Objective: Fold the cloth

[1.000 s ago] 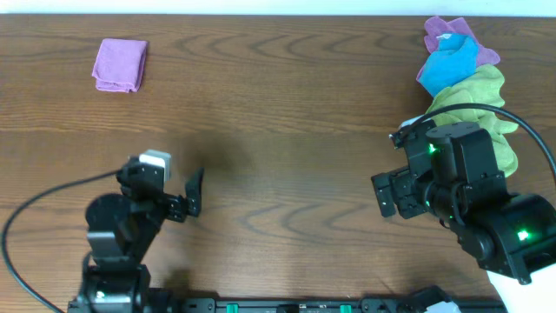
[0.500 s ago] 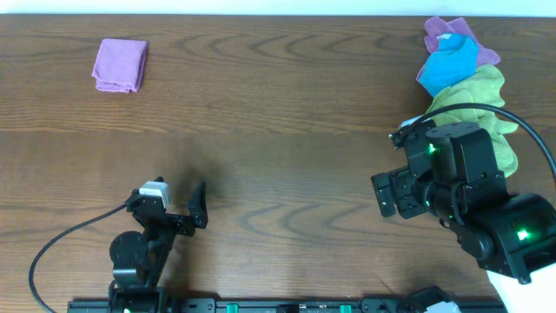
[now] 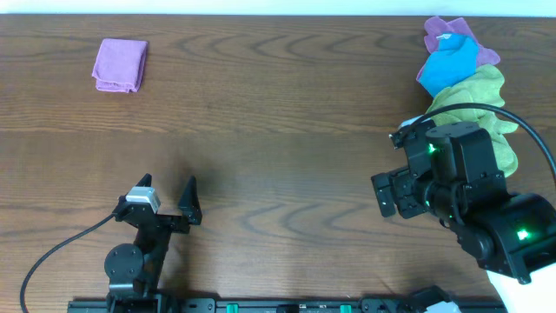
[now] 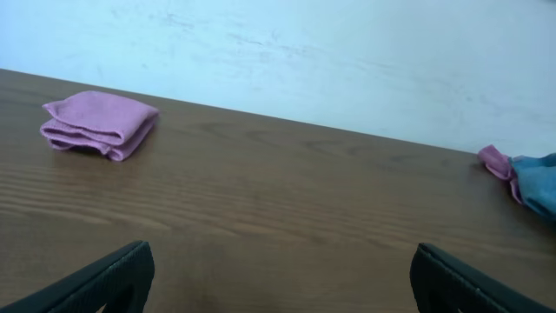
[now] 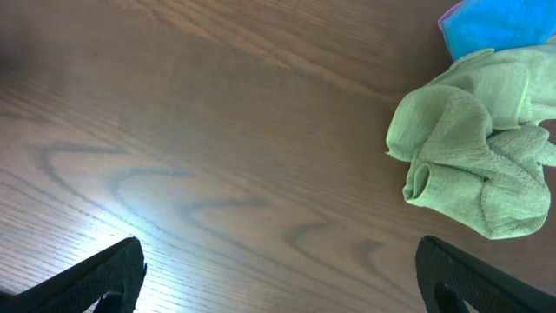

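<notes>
Overhead: left gripper (image 3: 167,184) now sits nearer its base than a second ago, spread and empty, right gripper (image 5: 278,274) unmoved and also spread, while the cloth (image 3: 120,64) lies folded at the bench's (image 3: 278,113) far-left corner, well apart from both, so the fold looks finished.

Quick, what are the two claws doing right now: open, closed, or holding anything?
Left gripper: open, holding nothing.
Right gripper: open, holding nothing.

Black right arm (image 3: 460,200) glows with green lights; black left arm (image 3: 130,261) trails a black cable (image 3: 65,239).
</notes>
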